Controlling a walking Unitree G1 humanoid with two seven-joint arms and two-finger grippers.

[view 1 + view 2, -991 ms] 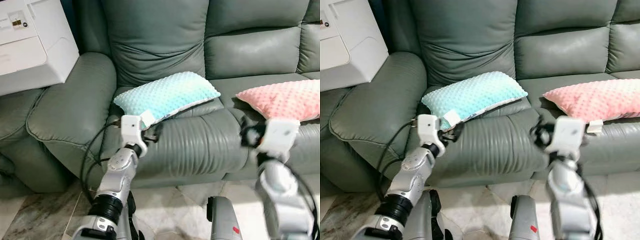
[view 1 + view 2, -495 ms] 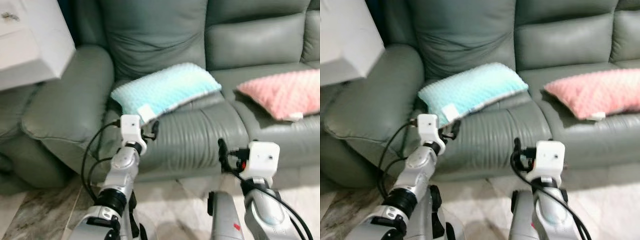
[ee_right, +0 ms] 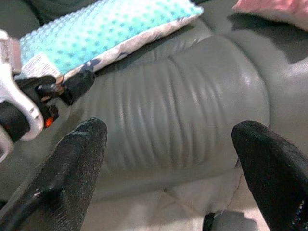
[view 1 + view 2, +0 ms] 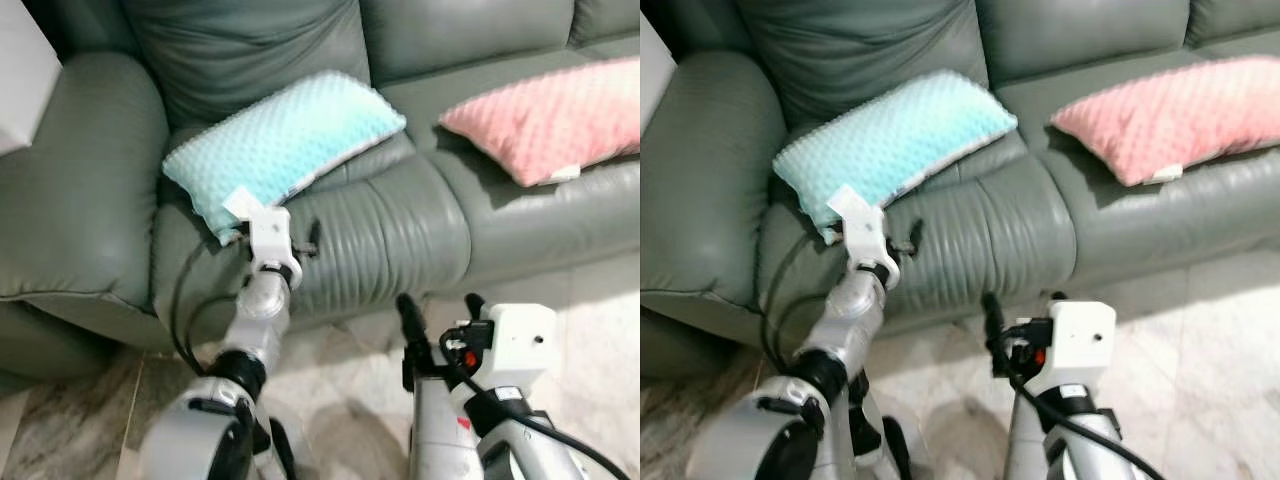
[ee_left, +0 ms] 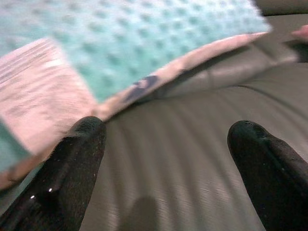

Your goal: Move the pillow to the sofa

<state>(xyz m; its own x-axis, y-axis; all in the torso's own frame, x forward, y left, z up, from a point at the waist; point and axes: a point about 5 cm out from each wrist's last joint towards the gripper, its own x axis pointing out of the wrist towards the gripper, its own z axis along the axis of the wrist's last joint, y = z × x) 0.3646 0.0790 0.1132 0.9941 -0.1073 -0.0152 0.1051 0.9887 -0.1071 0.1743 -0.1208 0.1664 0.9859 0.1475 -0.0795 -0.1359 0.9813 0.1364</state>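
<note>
Teal pillow [image 4: 283, 144] and pink pillow [image 4: 545, 116] rest on the sofa [image 4: 400, 240], left hand [image 5: 163, 168] spread just beside.

Dotted turquoise pillow [image 4: 285, 140], dotted pink pillow [image 4: 545, 115], grey-green sofa [image 4: 400, 230].

The grey-green leather sofa [image 4: 400, 230] looks smooth with a soft sheen. The turquoise dimpled plush pillow [image 4: 285, 140] and pink dimpled plush pillow [image 4: 545, 115] are matt. The marble-patterned floor [image 4: 340, 370] is glossy.
</note>
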